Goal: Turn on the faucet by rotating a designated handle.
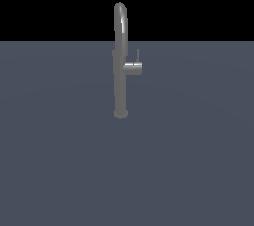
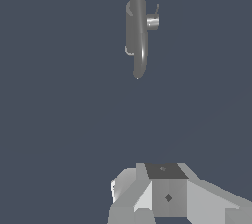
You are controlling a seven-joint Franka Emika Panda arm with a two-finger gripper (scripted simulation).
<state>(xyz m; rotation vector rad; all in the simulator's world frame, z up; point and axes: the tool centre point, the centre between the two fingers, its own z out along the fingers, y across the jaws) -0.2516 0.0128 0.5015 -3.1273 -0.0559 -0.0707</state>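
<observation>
Grey floor (image 1: 59, 160), upright faucet (image 1: 119, 86), handle (image 1: 134, 67) untouched

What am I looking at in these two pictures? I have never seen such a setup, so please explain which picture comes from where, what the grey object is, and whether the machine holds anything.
Both pictures are computer renders of a simulated robot arm at work. The exterior view comes from a camera standing off the arm. It shows a tall grey faucet with an arched spout, upright on a flat grey surface. On the exterior view's right of its column sits the handle, a short stub with a thin rod pointing up. The arm itself does not appear there.

The wrist view comes from a camera on the arm's wrist, looking down at the same faucet and handle. The pale blocks at the edge are part of the gripper; its fingertips are cut off. It is apart from the faucet.
</observation>
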